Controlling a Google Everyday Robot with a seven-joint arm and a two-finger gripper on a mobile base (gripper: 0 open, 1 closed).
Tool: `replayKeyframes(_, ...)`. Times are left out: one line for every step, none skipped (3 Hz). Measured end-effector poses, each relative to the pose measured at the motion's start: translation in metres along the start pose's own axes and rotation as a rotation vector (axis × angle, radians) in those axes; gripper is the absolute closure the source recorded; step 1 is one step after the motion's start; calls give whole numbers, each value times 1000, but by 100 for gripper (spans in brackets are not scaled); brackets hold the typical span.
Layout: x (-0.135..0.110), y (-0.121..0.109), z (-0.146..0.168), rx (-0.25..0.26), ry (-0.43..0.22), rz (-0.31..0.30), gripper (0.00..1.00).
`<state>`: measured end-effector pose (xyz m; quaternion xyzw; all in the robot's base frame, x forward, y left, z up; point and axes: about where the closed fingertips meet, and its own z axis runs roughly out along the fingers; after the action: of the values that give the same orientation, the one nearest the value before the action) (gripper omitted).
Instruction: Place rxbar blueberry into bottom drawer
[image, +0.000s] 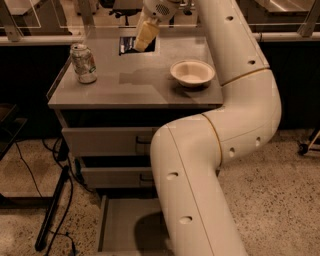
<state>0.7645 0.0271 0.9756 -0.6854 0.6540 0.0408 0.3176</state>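
The rxbar blueberry (127, 45), a dark flat bar, is seen toward the back of the grey cabinet top (130, 85). My gripper (144, 39) is at the bar's right end, reaching in from above; whether it touches the bar I cannot tell. The bottom drawer (122, 225) is pulled open at floor level and shows a plain grey inside, partly hidden by my arm (200, 165).
A soda can (84, 63) stands at the left of the cabinet top. A white bowl (192, 72) sits at the right. Two shut drawers (105, 141) are above the open one. A black stand and cables (52, 210) lie on the floor at left.
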Motion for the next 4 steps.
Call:
replayKeyframes(0, 1, 0, 0, -3, 4, 100)
replayKeyframes(-5, 1, 2, -7, -29, 3, 100)
replayKeyframes(-8, 12, -8, -46, -87, 29, 100)
replayKeyframes(-12, 21, -24, -71, -145, 55, 100)
